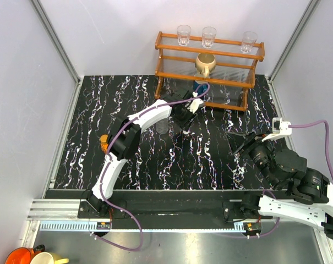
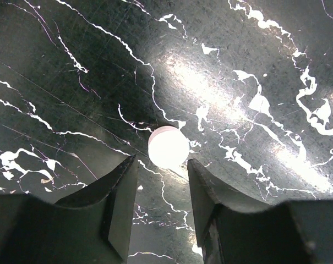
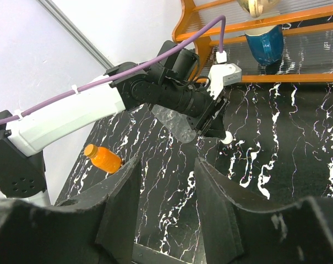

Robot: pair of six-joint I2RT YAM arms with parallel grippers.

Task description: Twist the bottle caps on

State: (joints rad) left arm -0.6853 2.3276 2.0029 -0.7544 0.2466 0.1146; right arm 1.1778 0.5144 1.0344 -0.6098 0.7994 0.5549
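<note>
Mid-table on the black white-veined tabletop [image 1: 100, 99]: left gripper [image 2: 161, 168] pointed down at the surface, jaws apart. Small round cap [image 2: 168, 147] lies flat on the tabletop just beyond the fingertips, in line with the gap. Not clamped. Cap reads white under the glare; true colour unclear.

Clear plastic bottle [image 1: 162, 127] sits just to the left of that gripper in the top view. Right wrist view shows it as a pale translucent shape behind the left gripper; upright or tilted not clear.

Short orange plastic bottle [image 3: 103, 158] is well apart from it, near the left edge of the tabletop, partly hidden by the left arm's elbow from above. Its top end is orange like the body; cannot tell whether a cap is on.

Right gripper [image 3: 166, 165] held over the right side of the tabletop, jaws parted, nothing between them, facing the left arm.

Back edge: orange wooden rack [image 1: 227, 42], three clear drinking glasses [image 1: 208, 37] on its top shelf, tan ceramic mug [image 1: 205, 64] on the shelf below, blue mug [image 3: 265, 44] under it.
</note>
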